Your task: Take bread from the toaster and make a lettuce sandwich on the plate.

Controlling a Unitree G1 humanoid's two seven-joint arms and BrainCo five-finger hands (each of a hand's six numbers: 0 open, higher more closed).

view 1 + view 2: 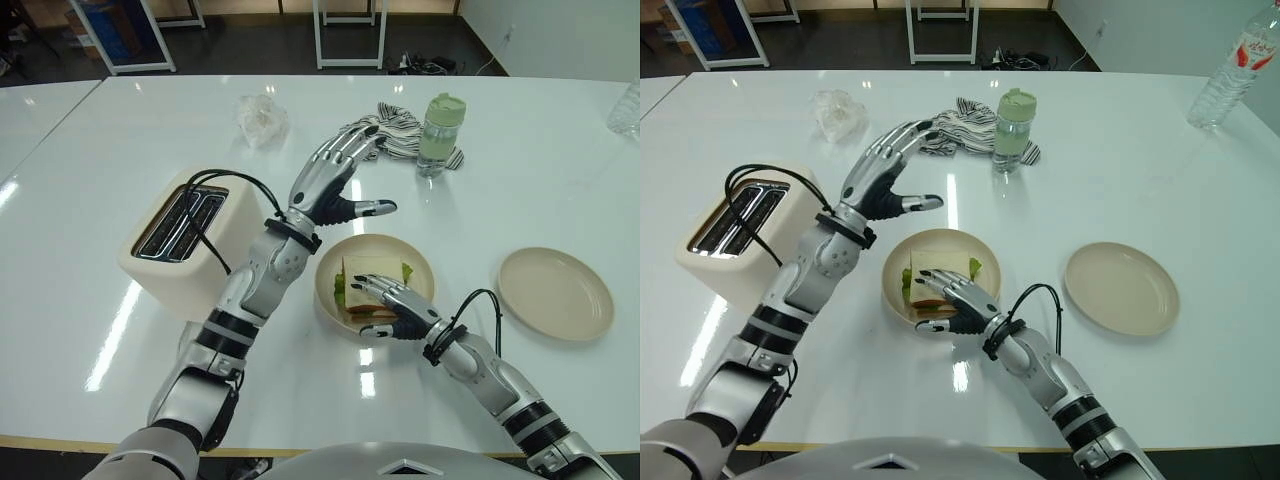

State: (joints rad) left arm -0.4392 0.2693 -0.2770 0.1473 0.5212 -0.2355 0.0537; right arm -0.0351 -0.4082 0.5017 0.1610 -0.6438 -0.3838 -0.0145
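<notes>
A cream toaster (180,238) stands at the left with dark slots and a black cable (225,180) looped over it. To its right, a round cream plate (390,243) holds a sandwich: a white bread slice (372,268) on top, green lettuce (340,290) showing at its sides. My right hand (397,307) lies over the sandwich's near edge, fingers spread flat on the bread and thumb along the plate's near rim. My left hand (335,180) hovers open just behind the plate, holding nothing.
A second, bare cream plate (555,292) sits to the right. Behind the plates are a striped cloth (385,128), a pale green bottle (440,130) and a crumpled clear bag (262,118). A clear water bottle (1232,68) stands far right.
</notes>
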